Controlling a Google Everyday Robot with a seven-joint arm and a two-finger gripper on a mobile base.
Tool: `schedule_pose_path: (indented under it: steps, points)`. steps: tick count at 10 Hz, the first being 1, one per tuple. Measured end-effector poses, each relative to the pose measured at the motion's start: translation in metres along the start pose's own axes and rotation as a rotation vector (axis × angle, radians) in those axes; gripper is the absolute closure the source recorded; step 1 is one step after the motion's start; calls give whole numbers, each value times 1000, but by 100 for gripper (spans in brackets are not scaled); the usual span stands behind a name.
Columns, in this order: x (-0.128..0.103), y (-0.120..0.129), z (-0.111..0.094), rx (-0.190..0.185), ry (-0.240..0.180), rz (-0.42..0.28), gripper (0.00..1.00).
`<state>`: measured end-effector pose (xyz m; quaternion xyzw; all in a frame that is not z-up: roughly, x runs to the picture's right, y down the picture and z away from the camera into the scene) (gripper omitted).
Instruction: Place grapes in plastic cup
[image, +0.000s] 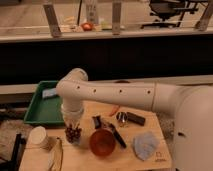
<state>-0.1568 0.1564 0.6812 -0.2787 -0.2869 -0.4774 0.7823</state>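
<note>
The grapes (73, 133) are a small dark reddish-brown bunch at the left of the wooden table (165, 150), between the cream-white cup and the orange bowl. My gripper (73, 123) points straight down directly over them, at the end of the white arm (115, 95) that reaches in from the right. The gripper touches or nearly touches the top of the bunch. The plastic cup does not show clearly; a faint translucent wall may surround the grapes, but I cannot tell.
A cream-white cup (39, 138) stands left of the grapes and an orange bowl (102, 142) right of them. Black tools (118, 136), a dark block (135, 118), a red chili (114, 110) and a blue-grey cloth (144, 145) lie further right. A green tray (40, 107) is behind left.
</note>
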Motion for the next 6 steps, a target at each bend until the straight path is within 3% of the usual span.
schedule_pose_path:
  steps: [6]
  points:
    - [-4,0,-2,-2,2,-5,35]
